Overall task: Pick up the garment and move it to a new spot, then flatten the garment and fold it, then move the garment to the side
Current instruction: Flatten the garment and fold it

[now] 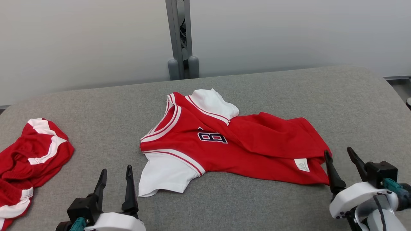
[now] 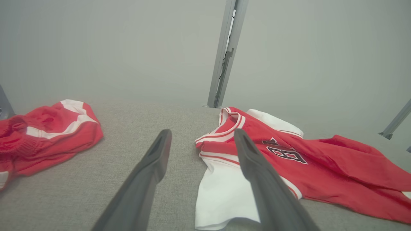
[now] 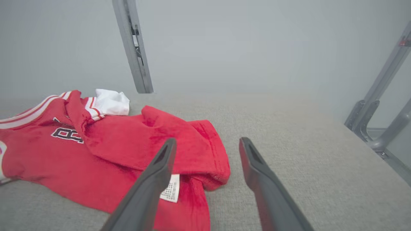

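A red jersey with white sleeves and a dark number, the garment [image 1: 231, 144] [image 2: 308, 166] [image 3: 128, 144], lies rumpled on the grey table [image 1: 257, 205], neck to the left, hem to the right with a white label [image 1: 302, 164] showing. My right gripper [image 1: 339, 156] [image 3: 207, 144] is open at the hem's right end, its fingers apart and nothing between them. Near the front edge, my left gripper [image 1: 116, 174] [image 2: 202, 136] is open, just left of the jersey's near white sleeve [image 1: 167, 175], holding nothing.
A second red and white piece of clothing [image 1: 29, 160] [image 2: 45, 134] lies bunched at the table's left edge. A grey metal post [image 1: 179, 38] stands behind the table against the pale wall. More metal frame bars [image 3: 379, 106] stand off the table's right side.
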Motion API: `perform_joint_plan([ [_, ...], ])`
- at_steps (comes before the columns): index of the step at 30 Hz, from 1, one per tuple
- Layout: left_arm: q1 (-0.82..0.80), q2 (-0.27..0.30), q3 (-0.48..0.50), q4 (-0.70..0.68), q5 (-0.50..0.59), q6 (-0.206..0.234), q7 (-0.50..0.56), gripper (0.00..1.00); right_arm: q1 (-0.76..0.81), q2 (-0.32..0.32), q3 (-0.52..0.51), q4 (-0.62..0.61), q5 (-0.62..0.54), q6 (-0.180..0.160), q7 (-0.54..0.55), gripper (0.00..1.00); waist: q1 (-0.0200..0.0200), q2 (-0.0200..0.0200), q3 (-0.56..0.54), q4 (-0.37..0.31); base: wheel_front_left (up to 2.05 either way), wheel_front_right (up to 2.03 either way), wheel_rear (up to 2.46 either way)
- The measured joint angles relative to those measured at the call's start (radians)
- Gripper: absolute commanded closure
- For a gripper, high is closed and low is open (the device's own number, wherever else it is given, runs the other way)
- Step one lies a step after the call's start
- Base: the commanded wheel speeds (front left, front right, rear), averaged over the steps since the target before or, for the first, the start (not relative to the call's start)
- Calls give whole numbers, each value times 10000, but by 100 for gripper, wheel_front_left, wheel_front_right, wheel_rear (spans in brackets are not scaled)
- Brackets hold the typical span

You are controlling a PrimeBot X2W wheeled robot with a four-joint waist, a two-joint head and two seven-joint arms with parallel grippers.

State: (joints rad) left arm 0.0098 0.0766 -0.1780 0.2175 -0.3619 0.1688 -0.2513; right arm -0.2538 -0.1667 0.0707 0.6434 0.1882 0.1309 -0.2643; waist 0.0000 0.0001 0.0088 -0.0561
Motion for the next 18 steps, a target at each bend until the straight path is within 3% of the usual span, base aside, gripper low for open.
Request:
perform_joint_plan([
  [12,240,-65,-186,-222,-90,90,-46,0,1221,581,926,-3753,420,0,0,0,0,-1,-404,121,0,0,0],
  [18,391,-128,-198,-435,6,171,-88,0,2097,633,982,-4602,320,0,2,0,0,0,-637,233,0,0,0],
])
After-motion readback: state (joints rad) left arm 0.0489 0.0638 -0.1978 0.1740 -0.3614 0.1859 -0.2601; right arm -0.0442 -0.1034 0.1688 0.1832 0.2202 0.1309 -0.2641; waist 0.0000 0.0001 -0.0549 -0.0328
